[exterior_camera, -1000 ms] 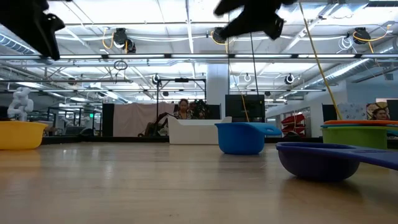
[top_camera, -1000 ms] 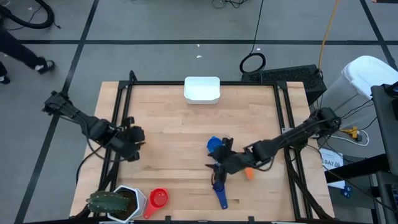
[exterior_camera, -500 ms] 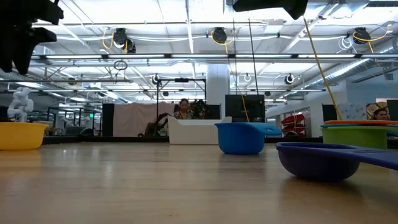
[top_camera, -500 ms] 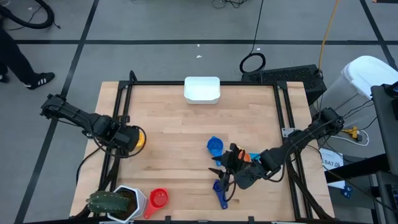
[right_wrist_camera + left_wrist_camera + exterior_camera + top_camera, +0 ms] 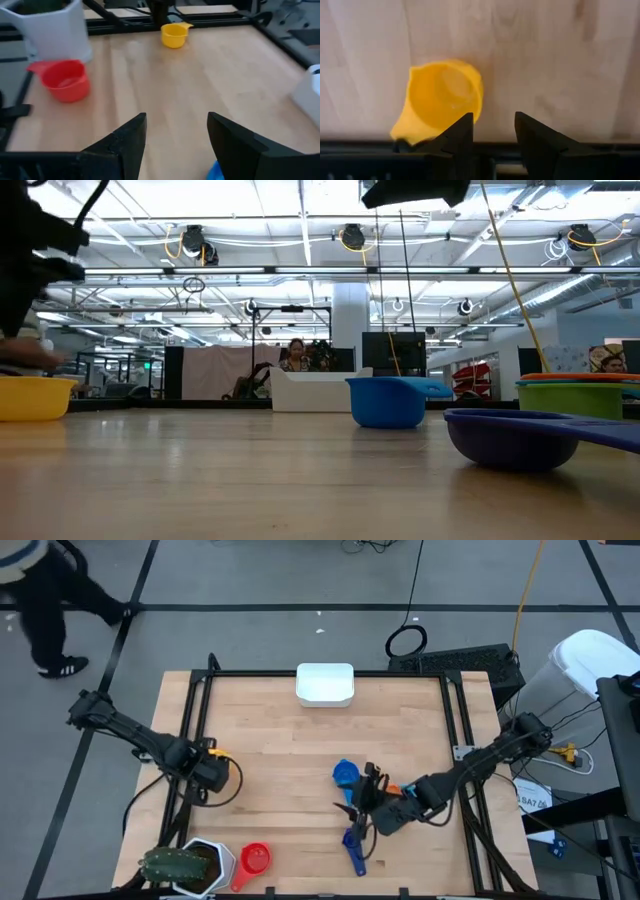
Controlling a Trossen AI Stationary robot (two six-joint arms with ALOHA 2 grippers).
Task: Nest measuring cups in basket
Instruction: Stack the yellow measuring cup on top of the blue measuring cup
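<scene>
Hovering open, the left hand [image 5: 492,131] sits just beside the yellow cup [image 5: 442,97].

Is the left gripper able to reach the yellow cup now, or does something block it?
Probably yes. The left gripper is open, just beside the yellow cup, with the black frame rail close by and nothing between them.

Bright ceiling lights [image 5: 350,235], even lighting, wrist views soft

White shallow plastic basket [image 5: 325,684] sits at the wooden table's [image 5: 280,750] far edge; right gripper [image 5: 366,802] hovers by the small blue cup [image 5: 344,776].
</scene>
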